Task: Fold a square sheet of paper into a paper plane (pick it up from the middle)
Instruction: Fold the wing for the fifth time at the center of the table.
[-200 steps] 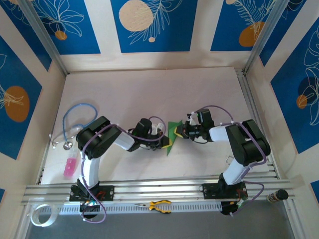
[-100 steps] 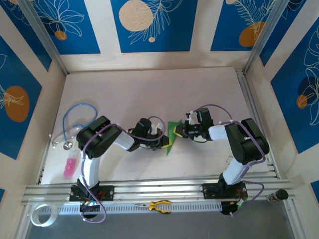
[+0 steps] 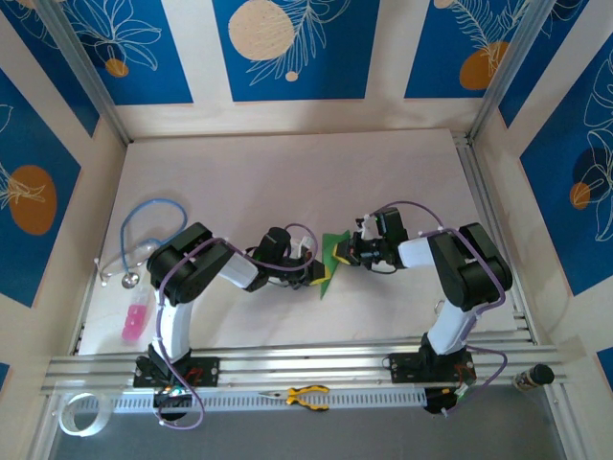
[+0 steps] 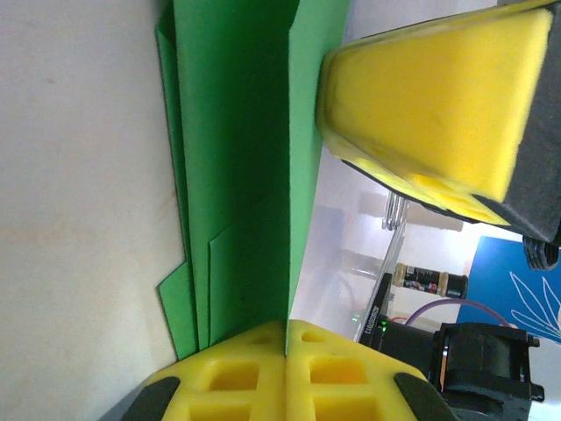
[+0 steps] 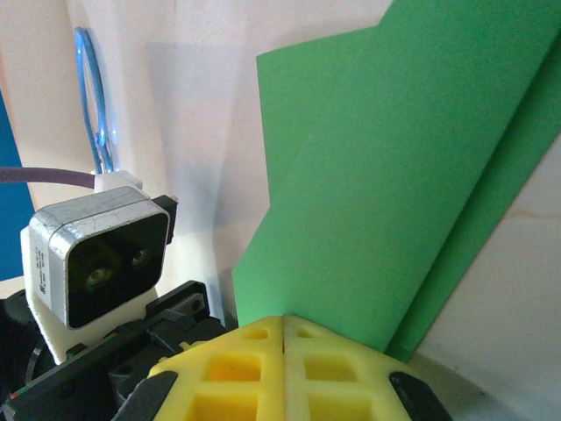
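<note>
The square sheet of paper [image 3: 329,261] is bright green and folded into several layers, a slim pointed form like a paper plane, held upright at the table's middle. My left gripper [image 3: 317,275] is shut on its lower edge; in the left wrist view the paper [image 4: 237,175] rises from between the pressed yellow pads of the left gripper [image 4: 287,326]. My right gripper [image 3: 347,253] is shut on the paper's opposite side, and its yellow pad [image 4: 429,96] sits against the paper. In the right wrist view the green flap [image 5: 394,175] stands out of the closed right gripper [image 5: 283,320].
A blue stethoscope [image 3: 144,235] and a pink object [image 3: 134,318] lie at the left of the table. Yellow-handled pliers [image 3: 306,396], a tape roll [image 3: 79,414] and a small bottle [image 3: 533,377] rest along the front rail.
The right arm's elbow has drifted slightly to the left. Both grippers stay shut on the green paper, which has barely shifted.
</note>
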{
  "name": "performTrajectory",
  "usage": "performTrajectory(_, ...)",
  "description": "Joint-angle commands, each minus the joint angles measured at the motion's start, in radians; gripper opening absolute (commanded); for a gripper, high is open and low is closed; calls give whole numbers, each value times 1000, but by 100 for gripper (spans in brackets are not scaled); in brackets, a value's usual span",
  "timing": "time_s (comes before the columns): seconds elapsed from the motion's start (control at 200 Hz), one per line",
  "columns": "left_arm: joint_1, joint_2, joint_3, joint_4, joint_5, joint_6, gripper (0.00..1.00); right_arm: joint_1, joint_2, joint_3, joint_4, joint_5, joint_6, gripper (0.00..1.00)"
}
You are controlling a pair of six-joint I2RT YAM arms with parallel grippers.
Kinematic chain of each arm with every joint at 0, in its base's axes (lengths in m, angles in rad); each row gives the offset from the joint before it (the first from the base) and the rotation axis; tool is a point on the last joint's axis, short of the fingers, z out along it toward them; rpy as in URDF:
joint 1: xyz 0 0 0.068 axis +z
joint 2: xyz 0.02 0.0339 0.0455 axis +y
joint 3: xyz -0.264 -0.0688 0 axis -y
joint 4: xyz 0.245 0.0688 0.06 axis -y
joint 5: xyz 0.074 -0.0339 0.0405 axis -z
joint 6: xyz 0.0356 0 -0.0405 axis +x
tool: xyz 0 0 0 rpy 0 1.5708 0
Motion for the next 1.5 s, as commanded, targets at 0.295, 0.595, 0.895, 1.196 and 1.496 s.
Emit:
performTrajectory(0.295, 27, 57, -26, -118, -29, 26, 0, 21, 48, 22, -46, 42, -29, 4)
performTrajectory(0.595, 28, 40, -47, -144, -28, 40, 6, 47, 74, 58, -173, 127, -54, 3)
performTrajectory(0.895, 18, -39, -33, -325, 7, 152, 18, 51, 70, 68, -192, 131, -41, 2)
performTrajectory(1.196, -2, -66, 53, -558, 18, 293, 21, 54, 69, 72, -201, 129, -41, 2)
performTrajectory(1.496, -13, -77, 97, -673, 24, 360, 6, 55, 70, 78, -214, 133, -41, 2)
